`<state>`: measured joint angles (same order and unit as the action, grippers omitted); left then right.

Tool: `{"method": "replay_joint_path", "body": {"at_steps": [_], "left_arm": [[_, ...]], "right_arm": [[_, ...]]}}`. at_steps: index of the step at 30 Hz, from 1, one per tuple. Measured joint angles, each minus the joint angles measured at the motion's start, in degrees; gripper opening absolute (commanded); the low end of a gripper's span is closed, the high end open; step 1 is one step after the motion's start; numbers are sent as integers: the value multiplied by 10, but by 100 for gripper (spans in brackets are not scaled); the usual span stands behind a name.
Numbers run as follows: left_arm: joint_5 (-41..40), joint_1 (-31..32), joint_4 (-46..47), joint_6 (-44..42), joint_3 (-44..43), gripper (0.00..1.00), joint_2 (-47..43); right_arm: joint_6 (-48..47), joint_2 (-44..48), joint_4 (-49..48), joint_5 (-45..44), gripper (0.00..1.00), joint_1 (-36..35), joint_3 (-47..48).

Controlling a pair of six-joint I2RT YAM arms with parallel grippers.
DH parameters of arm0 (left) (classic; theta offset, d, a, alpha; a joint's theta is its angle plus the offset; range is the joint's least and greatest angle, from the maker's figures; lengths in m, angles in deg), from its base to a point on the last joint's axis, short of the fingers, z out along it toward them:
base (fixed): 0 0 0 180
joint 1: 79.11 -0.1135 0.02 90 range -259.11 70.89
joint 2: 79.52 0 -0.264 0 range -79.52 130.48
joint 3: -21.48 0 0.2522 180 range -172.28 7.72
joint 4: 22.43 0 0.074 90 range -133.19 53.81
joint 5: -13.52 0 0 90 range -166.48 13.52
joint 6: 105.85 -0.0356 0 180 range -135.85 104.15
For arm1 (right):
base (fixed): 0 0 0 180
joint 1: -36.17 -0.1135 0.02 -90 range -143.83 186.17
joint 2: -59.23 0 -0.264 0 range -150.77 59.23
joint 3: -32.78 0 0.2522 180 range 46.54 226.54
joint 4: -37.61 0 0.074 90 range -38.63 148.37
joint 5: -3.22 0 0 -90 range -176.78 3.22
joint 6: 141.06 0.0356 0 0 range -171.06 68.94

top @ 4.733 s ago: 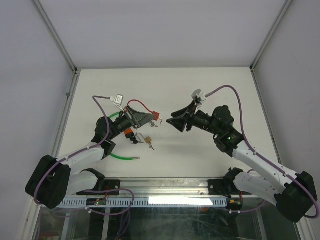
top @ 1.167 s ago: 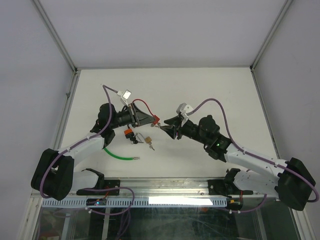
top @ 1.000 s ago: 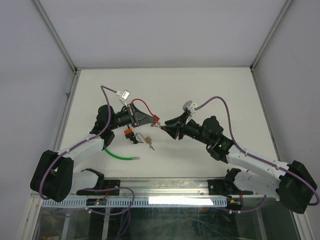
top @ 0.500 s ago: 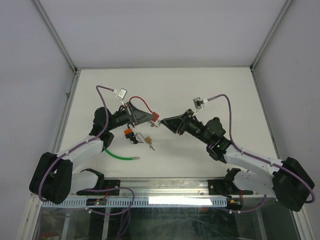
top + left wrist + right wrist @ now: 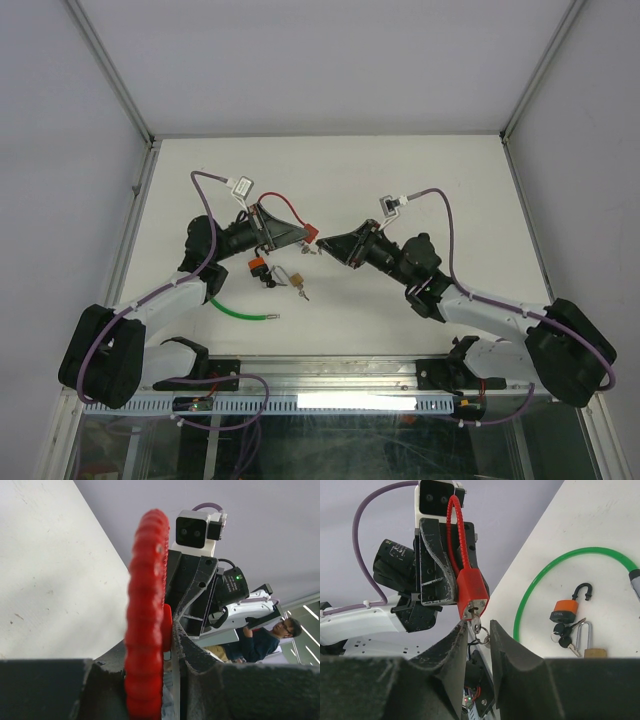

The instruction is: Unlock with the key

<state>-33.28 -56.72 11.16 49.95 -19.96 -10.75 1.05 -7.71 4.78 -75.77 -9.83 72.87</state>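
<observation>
The lock is a red cable lock (image 5: 471, 592) with a ribbed red loop (image 5: 147, 605). My left gripper (image 5: 297, 236) is shut on it and holds it in the air, keyhole facing the right arm. The same lock (image 5: 311, 237) shows in the top view. A small silver key (image 5: 477, 625) sits in the keyhole, and its ring (image 5: 483, 639) hangs below. My right gripper (image 5: 479, 628) stands around the key, one finger on each side. A thin gap shows on both sides, so the jaws are open. In the top view the right gripper (image 5: 324, 245) meets the lock's end.
On the table below lie an orange padlock (image 5: 565, 612) with black-headed keys (image 5: 563, 636), a brass padlock (image 5: 590, 651) and a green cable (image 5: 545, 577). From above, the orange padlock (image 5: 257, 265), brass padlock (image 5: 295, 278) and green cable (image 5: 240, 310) lie near the left arm.
My right wrist has rolled, and its jaws have narrowed around the key in the lock. The left gripper has kept its hold on the red lock, almost still.
</observation>
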Motion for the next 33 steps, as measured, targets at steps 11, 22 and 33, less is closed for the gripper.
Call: {"method": "replay_joint_path", "body": {"at_steps": [11, 22, 33], "left_arm": [[0, 0, 20, 14, 5, 0, 0], [-2, -4, 59, 36, 17, 0, 0], [-31, 24, 37, -30, -3, 0, 0]], "right_arm": [[10, -16, -41, 16, 2, 1, 0], [27, -31, -78, 36, 0, 5, 0], [58, -103, -131, 210, 0, 95, 53]]}}
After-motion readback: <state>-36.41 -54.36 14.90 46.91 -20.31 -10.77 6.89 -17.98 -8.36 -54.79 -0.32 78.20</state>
